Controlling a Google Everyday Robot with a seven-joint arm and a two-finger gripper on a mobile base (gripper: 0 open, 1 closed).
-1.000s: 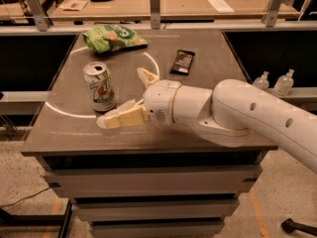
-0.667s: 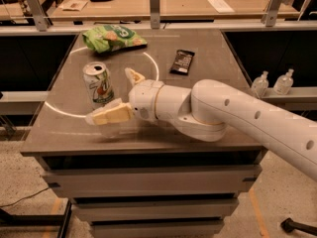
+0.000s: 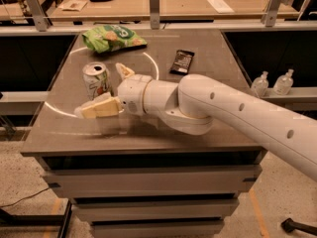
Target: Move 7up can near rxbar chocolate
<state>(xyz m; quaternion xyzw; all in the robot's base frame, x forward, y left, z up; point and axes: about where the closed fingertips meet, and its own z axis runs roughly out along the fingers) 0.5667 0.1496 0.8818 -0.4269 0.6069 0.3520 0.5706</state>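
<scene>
The can [image 3: 96, 79] stood upright on the left of the table [image 3: 213, 130], well apart from the rxbar [image 3: 182, 62] further back and right. The gripper [image 3: 103, 90] was wide open with one finger on either side of the can, gripping nothing, apparently placed to close on it.

I can read no clear words anywhere. The small silver-white aluminium can with a green band [image 3: 96, 81], at about nine o'clock on the grey table [image 3: 213, 53], has a red and green mark on its side, but I cannot make out any letters in it. The flat dark rectangular bar wrapper [image 3: 182, 62], at one o'clock, bears pale lettering too small to read. The wide green snack bag [image 3: 113, 37], at eleven o'clock, shows pale patches but no legible brand. My gripper [image 3: 111, 89] sits at the can's four o'clock, fingers spread apart.
</scene>
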